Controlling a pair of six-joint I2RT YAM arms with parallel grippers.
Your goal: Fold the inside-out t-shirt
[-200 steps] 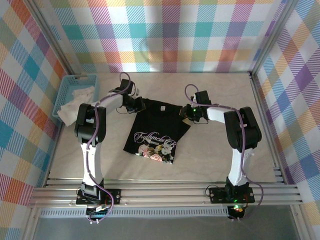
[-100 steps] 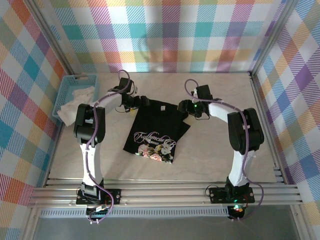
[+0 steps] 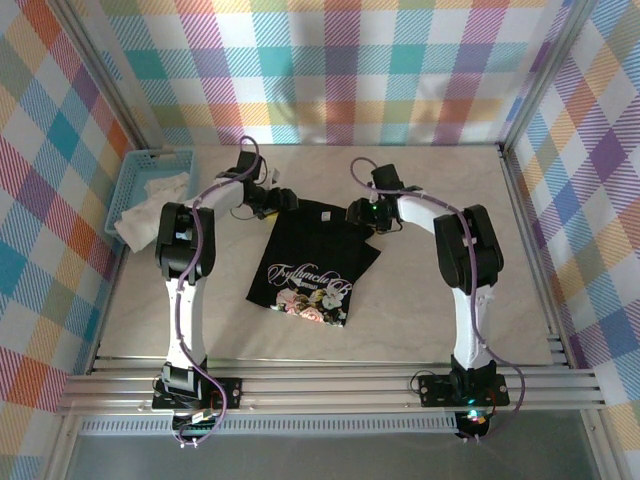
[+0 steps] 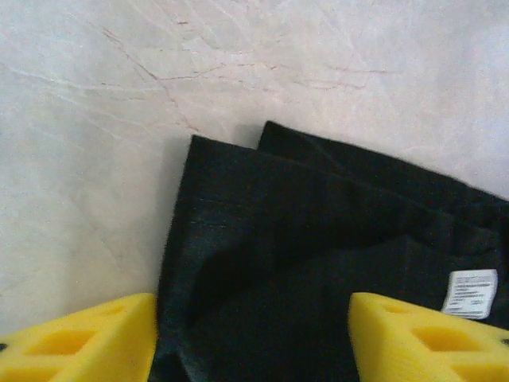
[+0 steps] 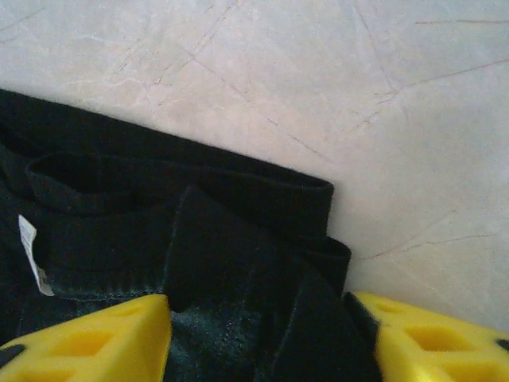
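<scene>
The black t-shirt [image 3: 315, 255] lies folded into a narrow shape in the middle of the table, its pale print facing up at the near end. My left gripper [image 3: 283, 200] is at its far left corner. In the left wrist view the left gripper [image 4: 252, 334] is open, yellow fingers [image 4: 79, 342] wide apart over flat black cloth [image 4: 318, 239] with a white label [image 4: 469, 293]. My right gripper [image 3: 358, 213] is at the far right corner. Its jaws [image 5: 262, 334] are open around bunched folds of the shirt [image 5: 159, 207], and the right finger [image 5: 437, 338] touches cloth.
A light-blue basket [image 3: 128, 168] holding a white cloth [image 3: 150, 195] stands at the far left of the table. Plaid walls close in the back and both sides. Bare marble tabletop [image 3: 450, 300] lies right of the shirt and in front of it.
Both grippers have opened from shut. The right gripper has moved left and farther along the shirt's far edge. The left gripper has shifted slightly right and farther away.
</scene>
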